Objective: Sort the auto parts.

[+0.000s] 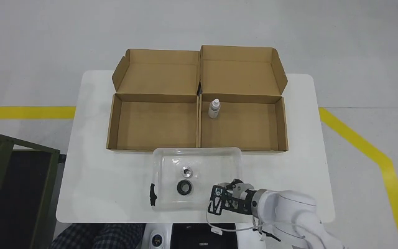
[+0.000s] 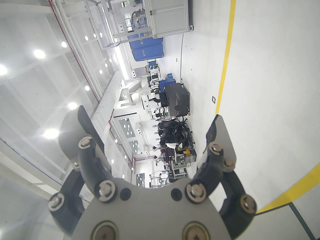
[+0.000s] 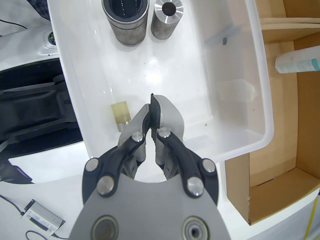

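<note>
The right gripper (image 3: 151, 106) hangs low over the near end of the clear bin (image 3: 260, 81), its ribbed pads pressed flat together with nothing between them. Its own wrist view shows a pale stub (image 3: 120, 114) with a metal end lying on the bin floor just beside one finger, though whether the two touch cannot be told. Straight ahead of the fingertips, well apart from them, two parts stand upright and side by side: a linear bearing (image 3: 125, 13) with a dark bore and, on the box side of it, a smaller metal bushing (image 3: 167, 17). From above they read as two small rings, and that view adds a black piece (image 1: 152, 194) at the bin's end wall farthest from the gripper. Off to the gripper's side, beyond the bin's long wall, two cardboard boxes (image 1: 155, 124) lie open with their lids back, and a small white bottle (image 1: 214, 108) stands in the one nearer this gripper. The left gripper (image 2: 150, 123) is spread wide and holds nothing, pointing out into the room. Bin and boxes rest on a white table (image 1: 93, 162), and a small grey unit (image 3: 42, 216) with a cable lies on it behind the right gripper. The pale floor carries a yellow line (image 2: 226, 48), and beyond it are a framed enclosure (image 2: 150, 8), blue cabinets (image 2: 147, 48) and rows of ceiling lights.
</note>
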